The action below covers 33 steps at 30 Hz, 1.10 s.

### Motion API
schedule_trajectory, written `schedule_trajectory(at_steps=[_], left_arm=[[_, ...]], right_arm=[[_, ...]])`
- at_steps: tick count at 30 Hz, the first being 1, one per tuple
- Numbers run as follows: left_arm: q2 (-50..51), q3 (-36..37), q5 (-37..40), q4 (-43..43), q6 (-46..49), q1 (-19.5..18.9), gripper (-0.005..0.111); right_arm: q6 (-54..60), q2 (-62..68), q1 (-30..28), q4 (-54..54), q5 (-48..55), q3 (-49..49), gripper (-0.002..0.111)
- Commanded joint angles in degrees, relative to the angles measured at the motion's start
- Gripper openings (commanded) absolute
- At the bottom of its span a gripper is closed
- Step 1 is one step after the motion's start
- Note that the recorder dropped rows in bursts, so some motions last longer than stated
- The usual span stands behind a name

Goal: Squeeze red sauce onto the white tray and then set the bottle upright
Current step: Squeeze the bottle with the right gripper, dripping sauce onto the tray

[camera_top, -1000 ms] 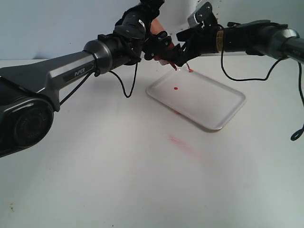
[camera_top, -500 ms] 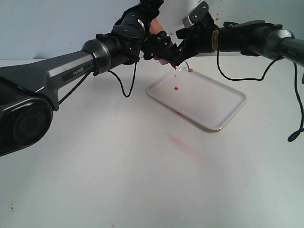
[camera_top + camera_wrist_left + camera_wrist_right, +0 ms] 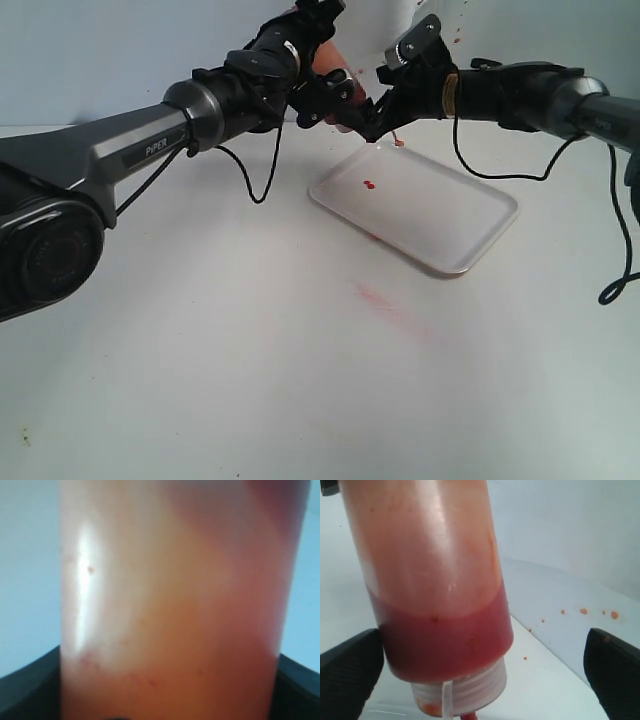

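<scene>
Clamping the bottle (image 3: 435, 565) across its translucent body, the left gripper (image 3: 165, 690) has its jaws closed on it, one dark finger showing at each side of the wall in the left wrist view; bottle is inverted, cap end down and slightly tilted, and held in the air; the right gripper (image 3: 482, 672) stands with jaws spread wide around the lower part of the same bottle, one pad (image 3: 350, 670) just beside the wall (contact cannot be told), the other pad well apart from it; the red sauce (image 3: 445, 640) has pooled at the cap end, filling roughly the lowest third, with the wall above it smeared orange; ribbed cap collar (image 3: 475, 685) sits below the sauce level, and a thin pale tether strap (image 3: 446, 702) hangs in front of it; nozzle tip is cut off by the edge of the right wrist view; in the exterior view the nozzle end hangs over the far corner of the white tray (image 3: 450, 215); two small red drops (image 3: 368, 185) lie on the tray floor near that end, and a further red spot sits at the far rim under the nozzle; tray lies flat on the white table (image 3: 250, 400), set at an angle; faint pink smear (image 3: 380, 298) on the table, just in front of the tray's near edge; small orange specks (image 3: 582, 611) on the pale surface behind the tray.
</scene>
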<state>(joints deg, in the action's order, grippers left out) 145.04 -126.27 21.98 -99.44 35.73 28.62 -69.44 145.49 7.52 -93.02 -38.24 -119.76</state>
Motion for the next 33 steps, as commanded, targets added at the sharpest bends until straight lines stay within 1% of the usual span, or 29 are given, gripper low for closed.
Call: schedule_trajectory(at_steps=[1, 5, 10, 13, 15, 17, 18, 19, 20, 21, 22, 23, 24, 28, 33], left_arm=[[-0.97, -1.00, -1.54, -0.51, -0.58, -0.11, 0.000], [-0.97, -1.00, -2.38, -0.51, -0.58, -0.37, 0.000], [-0.97, -1.00, -3.30, -0.51, -0.34, -0.49, 0.000], [-0.97, -1.00, -4.27, -0.51, -0.09, -0.64, 0.000], [-0.97, -1.00, -4.28, -0.51, 0.32, -0.64, 0.000], [-0.97, -1.00, -4.28, -0.51, 0.32, -0.64, 0.000], [-0.97, -1.00, -4.28, -0.51, 0.32, -0.64, 0.000], [-0.97, -1.00, -4.28, -0.51, 0.32, -0.64, 0.000], [-0.97, -1.00, -4.28, -0.51, 0.32, -0.64, 0.000], [-0.97, -1.00, -4.28, -0.51, 0.32, -0.64, 0.000], [-0.86, -1.00, -4.28, -0.51, 0.30, -0.64, 0.000], [-0.72, -1.00, -4.28, -0.51, 0.30, -0.64, 0.000], [-0.48, -1.00, -4.28, -0.51, 0.30, -0.64, 0.000], [-0.15, -1.00, -4.28, -0.51, 0.30, -0.64, 0.000], [-0.15, -1.00, -4.28, -0.51, 0.30, -0.64, 0.000]], right_arm=[[1.35, 0.12, -0.01, 2.25, -1.78, -0.33, 0.103], [3.46, 0.12, -0.01, 2.64, -6.65, -0.33, 0.103], [3.61, 0.12, 0.07, 2.28, -8.42, -0.33, 0.103], [3.71, 0.12, 0.23, 0.91, -10.84, -0.33, 0.103], [3.71, 0.12, 0.68, -0.96, -10.34, -0.33, 0.102], [3.31, 0.12, 0.68, -2.56, -10.48, -0.33, 0.092], [3.28, 0.12, 0.58, -2.74, -10.73, -0.33, 0.074], [3.28, 0.12, 0.58, -2.74, -10.76, -0.33, 0.066], [3.28, 0.12, 0.58, -2.74, -11.59, -0.33, 0.046], [3.28, 0.12, 0.58, -2.74, -12.08, -0.33, 0.036], [3.28, 0.01, 0.47, -2.74, -12.45, -0.33, 0.018], [3.03, -0.44, 0.36, -3.34, -12.57, -0.33, 0.005], [2.56, -0.67, 0.36, -4.53, -12.57, -0.33, 0.000], [0.19, -2.05, 0.36, -6.61, -13.57, -0.33, 0.000], [0.33, -2.05, 0.36, -3.86, -11.58, -0.33, 0.001]])
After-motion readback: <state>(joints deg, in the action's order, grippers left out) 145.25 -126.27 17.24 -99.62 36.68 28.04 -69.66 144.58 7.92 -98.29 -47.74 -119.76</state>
